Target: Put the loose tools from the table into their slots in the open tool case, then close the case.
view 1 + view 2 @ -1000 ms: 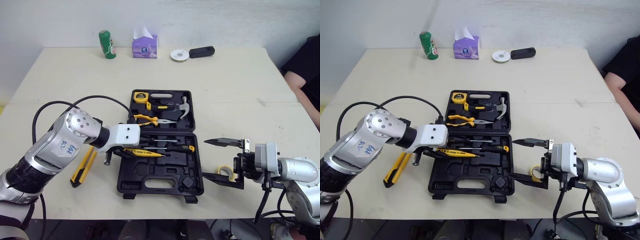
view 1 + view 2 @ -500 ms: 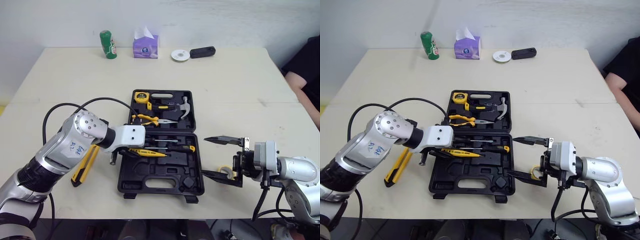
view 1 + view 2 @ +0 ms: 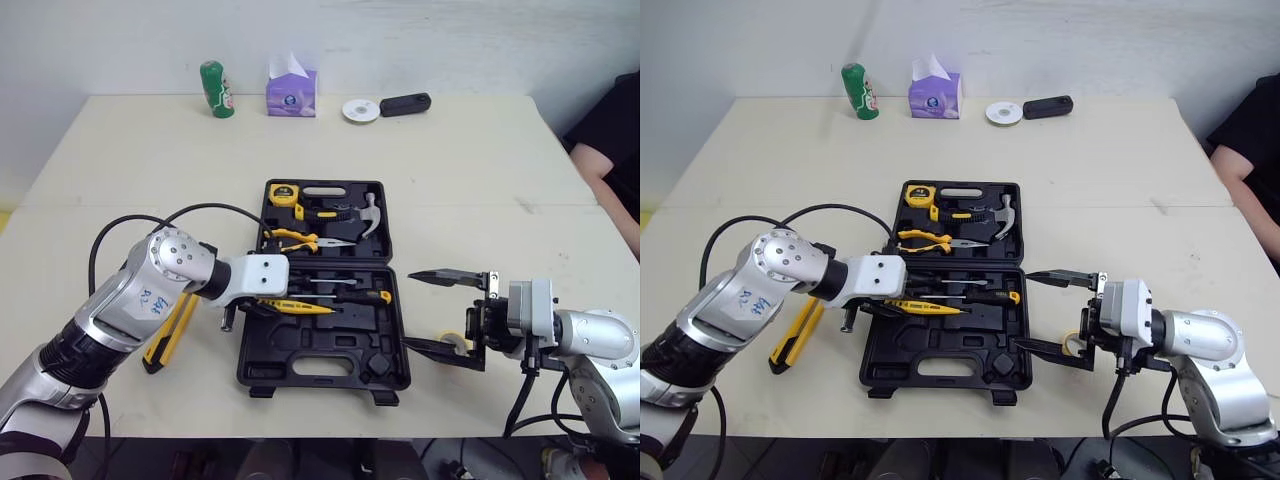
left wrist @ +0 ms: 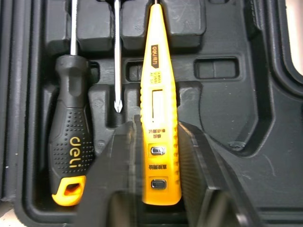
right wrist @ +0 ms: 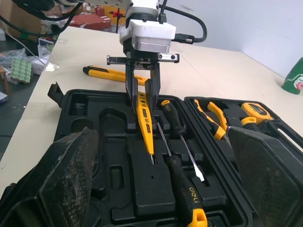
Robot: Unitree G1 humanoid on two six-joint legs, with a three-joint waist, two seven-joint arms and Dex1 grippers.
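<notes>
Nudged a little toward case middle vs a second ago: left gripper (image 5: 142, 99) plus the yellow tester pen (image 4: 158, 109) it carries, elbow drawn in with it. Right side same as before.

Tester pen now over front half of open tool case (image 3: 330, 365), left part of tray. Parallel to black-handled screwdriver (image 4: 71, 142) sitting in its slot, with thin screwdriver shaft (image 4: 117, 56) between the two. Pinched at butt end between both left fingers (image 4: 113, 179), tip pointing toward case's right side. Can't tell whether seated in a slot or just above it.

In rear half of case: tape measure (image 3: 283, 193), pliers (image 3: 295, 238), hammer (image 3: 365, 215). Case flat on table (image 3: 450, 180), mid-width, near front edge.

Right gripper (image 3: 408, 311) low by front edge, just off case's right side, fingers spread wide, nothing between them. Yellow tape roll (image 3: 452, 342) on table just beside lower finger.

Yellow-black utility knife (image 3: 168, 330) loose on table just off case's left side, partly under left arm.

Along far edge, left to right: green can (image 3: 213, 89), tissue box (image 3: 290, 93), white disc (image 3: 359, 110), black oblong thing (image 3: 404, 103).

Person's dark sleeve (image 3: 610, 150) past table's right edge.
</notes>
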